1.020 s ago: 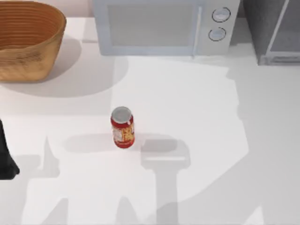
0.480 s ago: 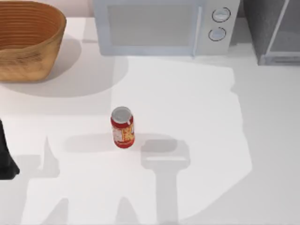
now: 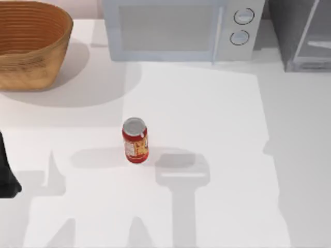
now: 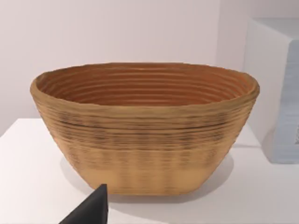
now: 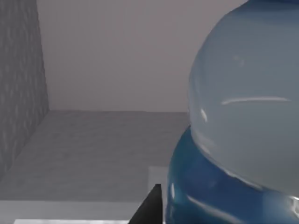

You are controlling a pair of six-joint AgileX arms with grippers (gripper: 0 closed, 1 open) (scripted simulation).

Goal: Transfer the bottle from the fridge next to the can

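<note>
at the far right corner of the table stands the fridge, and our right wrist view looks into its grey interior, where the bottle looms very close, its clear body above a band of blue label. we judge the task to be at an early stage: the bottle is not yet out on the table, and the can stands alone and upright near the middle, with bare table on either side. what is left is the grasp, the lift out, and the setting down beside the can. of our right gripper we see just a dark fingertip beside the bottle; we cannot tell how far it is open or whether it touches. our left arm sits parked at the left edge, facing the wicker basket.
</note>
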